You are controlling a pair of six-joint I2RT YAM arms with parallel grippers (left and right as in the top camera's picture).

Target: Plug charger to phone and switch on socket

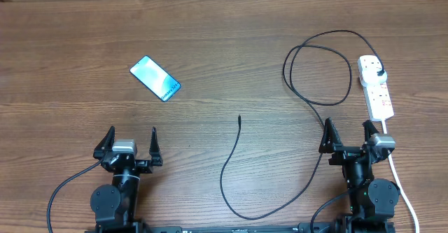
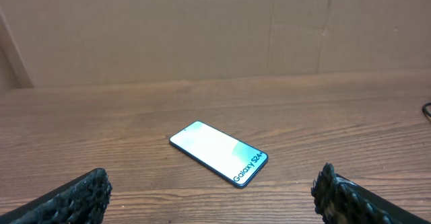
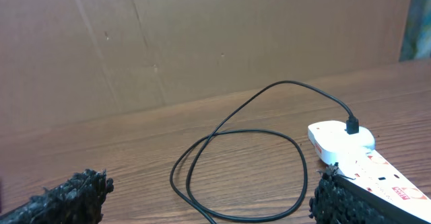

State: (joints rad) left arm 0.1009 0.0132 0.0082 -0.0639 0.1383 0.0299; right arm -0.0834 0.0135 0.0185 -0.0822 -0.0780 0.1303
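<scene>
Wooden table (image 1: 231, 58) is showing brown grain running side to side. A plain brown board wall (image 2: 168, 29) is standing along its far edge, with seams running upright. A bluish strip (image 3: 421, 22) is showing beyond the wall's right end; it cannot be identified.

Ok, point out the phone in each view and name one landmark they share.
Overhead: phone upper left, ahead of the left claw.
Left wrist: middle of the picture, screen lit.
Right wrist: not in it.
Shared landmark: the charger loop, upper right overhead, centre in right wrist.
</scene>
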